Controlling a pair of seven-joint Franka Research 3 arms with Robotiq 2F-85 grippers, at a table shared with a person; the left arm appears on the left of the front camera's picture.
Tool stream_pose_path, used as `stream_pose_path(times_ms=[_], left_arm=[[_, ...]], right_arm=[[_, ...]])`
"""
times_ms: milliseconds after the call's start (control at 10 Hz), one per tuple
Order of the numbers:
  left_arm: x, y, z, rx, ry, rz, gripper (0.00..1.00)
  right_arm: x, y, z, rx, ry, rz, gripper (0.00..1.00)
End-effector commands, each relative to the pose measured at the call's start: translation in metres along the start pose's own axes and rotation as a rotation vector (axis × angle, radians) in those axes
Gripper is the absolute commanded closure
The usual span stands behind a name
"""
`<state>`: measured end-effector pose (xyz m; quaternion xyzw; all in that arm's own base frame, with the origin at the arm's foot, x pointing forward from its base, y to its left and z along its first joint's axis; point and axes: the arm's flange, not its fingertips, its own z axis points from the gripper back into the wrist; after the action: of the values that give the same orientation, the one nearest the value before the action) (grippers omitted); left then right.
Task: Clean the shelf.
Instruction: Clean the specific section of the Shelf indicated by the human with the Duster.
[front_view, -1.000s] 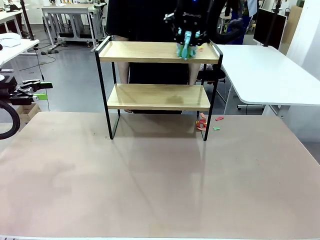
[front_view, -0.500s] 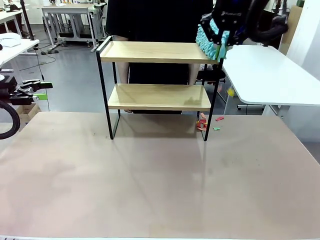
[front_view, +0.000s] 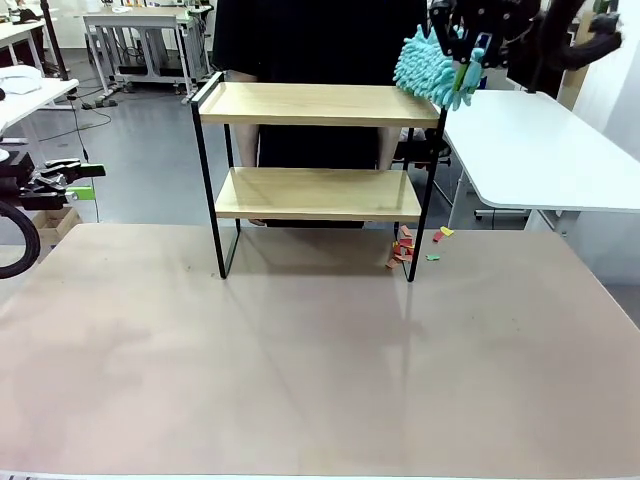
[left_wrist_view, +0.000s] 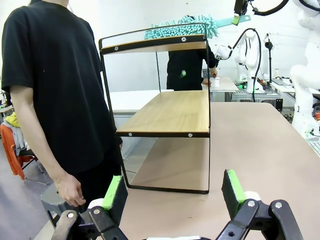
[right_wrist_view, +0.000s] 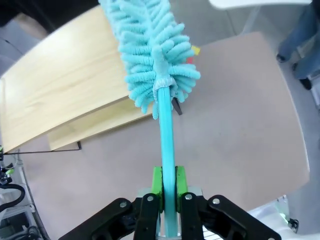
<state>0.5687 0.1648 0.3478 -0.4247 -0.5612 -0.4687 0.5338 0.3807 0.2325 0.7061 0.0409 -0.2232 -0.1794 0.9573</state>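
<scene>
Front view: the right claw is clamped on the handle of a teal duster, whose fluffy head hangs just below and left of it, over the right end of the shelf. The shelf stands below the claw on the tabletop, coloured scraps by its right foot. The left claw, jaws apart and empty, sits far aside. Top board looks swept; the lower board probably comes next, needing a lower, level entry
</scene>
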Motion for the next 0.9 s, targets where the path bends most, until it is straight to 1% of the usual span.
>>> stream_pose_path(times_ms=[0, 100, 200, 300, 500, 600, 700, 800], left_arm=[[0.003, -0.002, -0.001, -0.003, 0.006, -0.007, 0.00], [0.003, -0.002, -0.001, -0.003, 0.006, -0.007, 0.00], [0.003, -0.002, -0.001, -0.003, 0.006, -0.007, 0.00], [0.003, -0.002, -0.001, -0.003, 0.006, -0.007, 0.00], [0.003, -0.002, -0.001, -0.003, 0.006, -0.007, 0.00], [0.003, -0.002, -0.001, -0.003, 0.006, -0.007, 0.00], [0.003, -0.002, -0.001, -0.003, 0.006, -0.007, 0.00], [0.003, -0.002, -0.001, -0.003, 0.006, -0.007, 0.00]], right_arm=[[-0.004, -0.030, 0.001, 0.056, -0.015, -0.006, 0.87], [-0.006, -0.033, 0.004, 0.097, -0.021, 0.019, 0.87], [-0.005, -0.032, 0.006, 0.172, -0.034, 0.024, 0.87], [-0.003, -0.016, 0.008, 0.037, -0.014, -0.012, 0.87], [-0.003, -0.016, 0.008, 0.037, -0.014, -0.012, 0.87], [-0.006, -0.019, 0.008, 0.061, -0.023, -0.009, 0.87], [-0.009, -0.018, 0.014, 0.158, -0.048, 0.037, 0.87], [-0.012, -0.029, 0.032, 0.239, -0.108, 0.096, 0.87]])
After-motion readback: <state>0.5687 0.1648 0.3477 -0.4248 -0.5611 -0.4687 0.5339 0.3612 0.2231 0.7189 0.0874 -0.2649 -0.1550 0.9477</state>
